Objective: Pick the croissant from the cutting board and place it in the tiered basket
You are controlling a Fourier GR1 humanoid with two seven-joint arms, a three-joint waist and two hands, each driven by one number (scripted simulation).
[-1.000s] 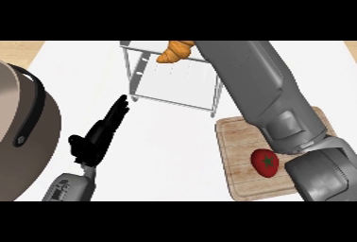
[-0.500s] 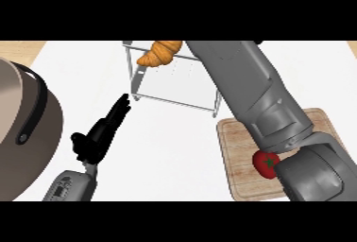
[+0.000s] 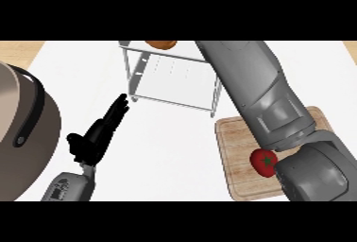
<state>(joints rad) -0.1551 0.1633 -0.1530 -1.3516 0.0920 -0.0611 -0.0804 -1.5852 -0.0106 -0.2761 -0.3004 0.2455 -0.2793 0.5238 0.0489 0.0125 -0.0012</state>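
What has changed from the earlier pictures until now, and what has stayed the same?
The croissant has moved left and farther away, over the top of the tiered basket; only part of it shows at the view's upper edge. The right forearm has reached farther with it; the right hand does not show. The open left hand, the tomato on the cutting board and the pot stayed put.

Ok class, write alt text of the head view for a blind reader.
The right forearm reaches to a tiered basket with a croissant at its top edge. A tomato lies on the cutting board; the left hand rests open beside a pot.
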